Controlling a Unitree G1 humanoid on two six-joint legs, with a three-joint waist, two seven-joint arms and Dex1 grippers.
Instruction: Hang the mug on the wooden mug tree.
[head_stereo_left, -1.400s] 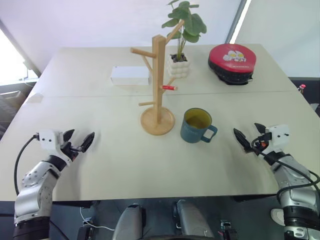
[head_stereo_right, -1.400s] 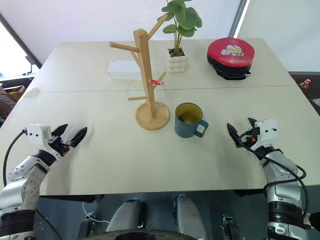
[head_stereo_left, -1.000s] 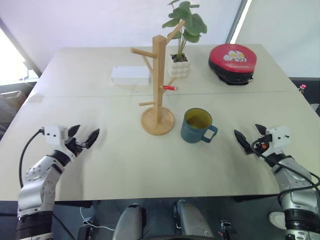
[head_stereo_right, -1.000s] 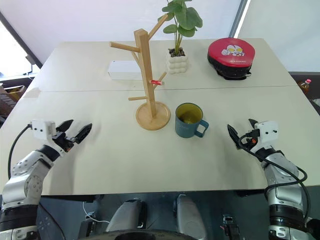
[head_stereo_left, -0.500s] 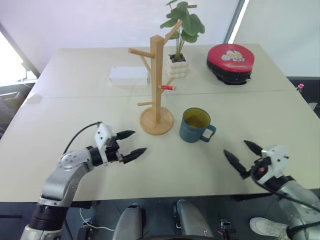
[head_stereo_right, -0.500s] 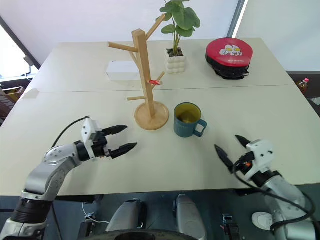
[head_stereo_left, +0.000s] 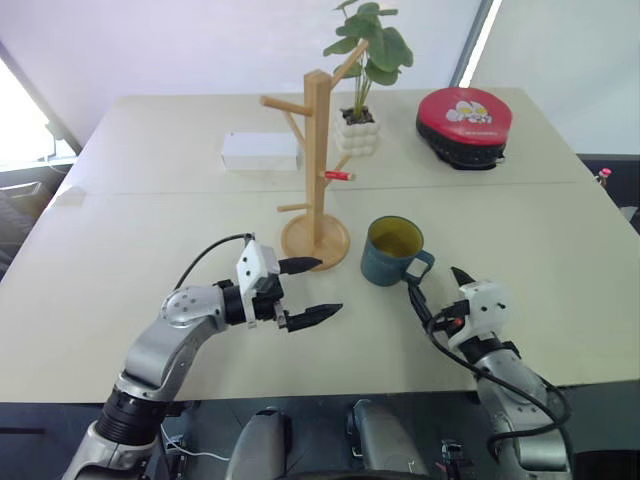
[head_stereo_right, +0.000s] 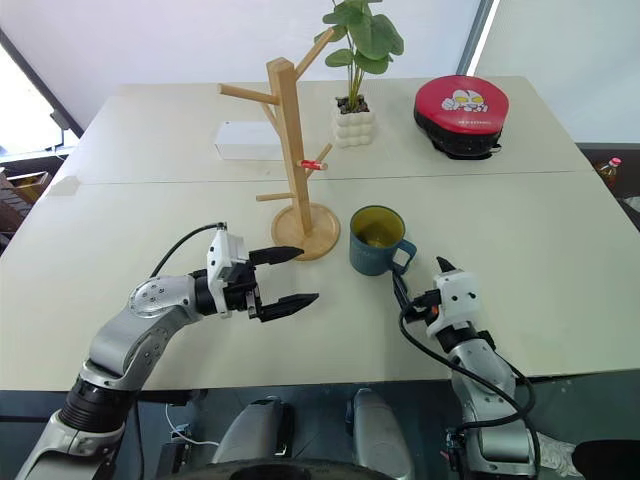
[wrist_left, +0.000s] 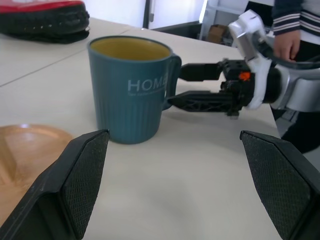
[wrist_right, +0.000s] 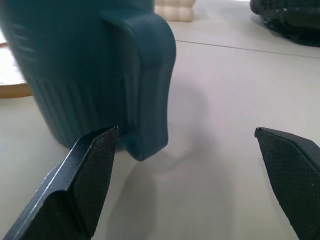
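Approach step: right gripper (head_stereo_right: 414, 287) wide open beside loop handle of dark teal-blue ceramic mug (head_stereo_right: 375, 241); left gripper (head_stereo_right: 285, 277) wide, empty. Straddle handle squarely before closing.

The left end effector (wrist_left: 172, 185) has its two black fingers (wrist_left: 82, 172) spread wide, with bare desk (wrist_left: 185, 170) between them. Ahead of it, nearer one finger, the mug (wrist_left: 131, 87) stands upright on the desk (white letters "HOM" on its side, yellow inside). Its handle (wrist_left: 172, 75) faces away from that finger, toward the right end effector (wrist_left: 187, 85). That one lies level, one black finger at each side of the handle, jaws apart. Beside the mug, a wooden base (wrist_left: 25, 150) rests on the desk. Beyond the mug lies a red-and-black object (wrist_left: 42, 17). A person's hand (wrist_left: 287, 45) shows beyond the right end effector.
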